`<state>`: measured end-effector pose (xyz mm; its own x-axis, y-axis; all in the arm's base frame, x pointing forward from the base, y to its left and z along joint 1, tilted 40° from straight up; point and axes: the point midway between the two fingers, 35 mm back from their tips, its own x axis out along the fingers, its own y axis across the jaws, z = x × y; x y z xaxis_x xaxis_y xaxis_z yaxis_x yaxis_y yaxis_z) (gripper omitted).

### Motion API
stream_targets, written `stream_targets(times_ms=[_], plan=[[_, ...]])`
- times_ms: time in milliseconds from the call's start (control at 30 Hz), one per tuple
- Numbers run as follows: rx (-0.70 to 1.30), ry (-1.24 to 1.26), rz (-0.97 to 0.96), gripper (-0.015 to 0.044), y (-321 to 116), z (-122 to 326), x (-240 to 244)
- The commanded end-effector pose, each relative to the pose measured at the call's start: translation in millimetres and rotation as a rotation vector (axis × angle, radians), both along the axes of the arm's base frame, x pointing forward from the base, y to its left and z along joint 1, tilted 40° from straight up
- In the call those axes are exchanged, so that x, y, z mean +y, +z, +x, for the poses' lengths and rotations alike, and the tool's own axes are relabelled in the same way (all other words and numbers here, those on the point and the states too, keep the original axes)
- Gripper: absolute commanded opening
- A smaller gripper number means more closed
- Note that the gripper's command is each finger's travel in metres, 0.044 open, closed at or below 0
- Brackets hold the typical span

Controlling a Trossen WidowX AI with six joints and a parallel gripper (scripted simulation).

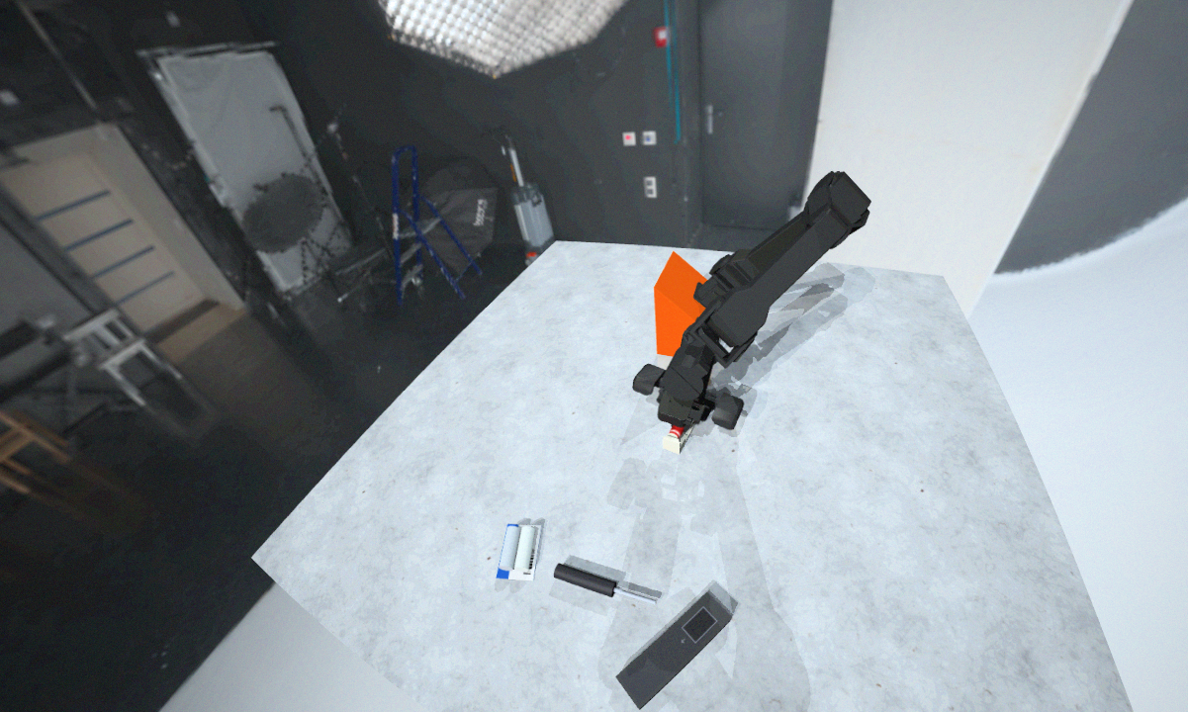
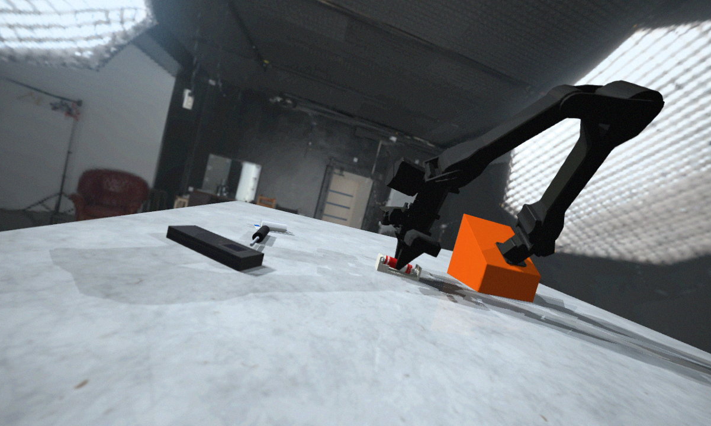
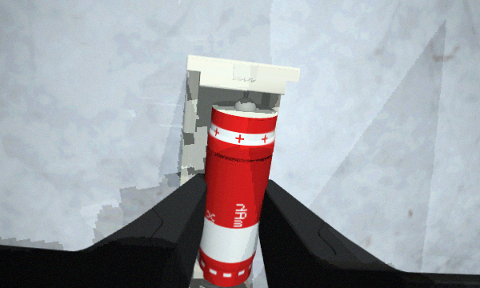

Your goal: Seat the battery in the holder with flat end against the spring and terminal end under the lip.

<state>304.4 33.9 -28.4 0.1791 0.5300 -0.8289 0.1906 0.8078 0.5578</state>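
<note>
Holding the red and white battery (image 3: 236, 188) tight by its middle, the black claw (image 3: 233, 216) points it long-ways down the white plastic holder (image 3: 243, 75). Its round nub end sits just below the lip, so I think it must slide forward a little. It looks smooth and hard.

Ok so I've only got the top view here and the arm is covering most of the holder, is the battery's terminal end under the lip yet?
Observer: The wrist view shows the battery nub just short of the holder lip, not yet under it.
Operator: Is it lined up straight?
Observer: Roughly; in the wrist view it runs along the holder, leaning slightly off its line.
Operator: And is it lying flat?
Observer: Not quite; the exterior view shows the battery low over the holder, with the gripper shut on it.
</note>
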Motion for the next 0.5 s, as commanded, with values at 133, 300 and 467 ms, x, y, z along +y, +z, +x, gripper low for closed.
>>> stream_targets(times_ms=[133, 300, 467], plan=[[0.052, 0.034, 0.015, 0.0068, -1.8, -4.3, 3.3], [0.072, 0.05, 0.017, 0.0068, -1.2, -3.9, 4.0], [0.093, 0.066, 0.02, 0.0068, -0.6, -3.5, 4.6]])
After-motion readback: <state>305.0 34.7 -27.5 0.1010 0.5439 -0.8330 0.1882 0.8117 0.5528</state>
